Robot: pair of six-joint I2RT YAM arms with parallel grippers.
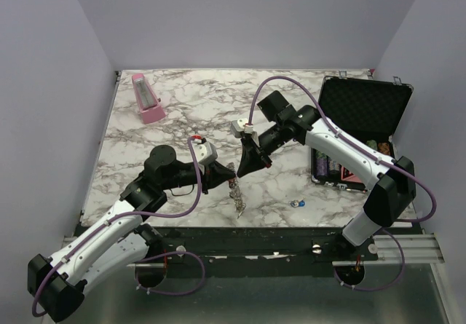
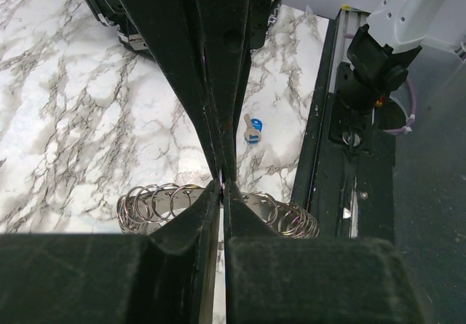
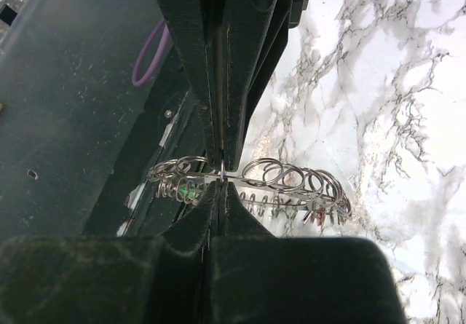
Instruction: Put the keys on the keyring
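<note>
Left end effector [image 2: 222, 186]: pinching the keyring [image 2: 153, 202].
Right end effector [image 3: 220, 167]: pinching it too.
Tip: likely hold level, untwisted, before fetching blue key [image 2: 253, 129].

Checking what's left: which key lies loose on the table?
The blue-headed key, alone on the table; the green-headed key hangs at the keyring.

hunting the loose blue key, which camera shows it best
The left wrist view: the blue key lies unobstructed, blue head and silver blade distinct. The top view shows the blue key only as a tiny speck; the right wrist view misses it.
</note>
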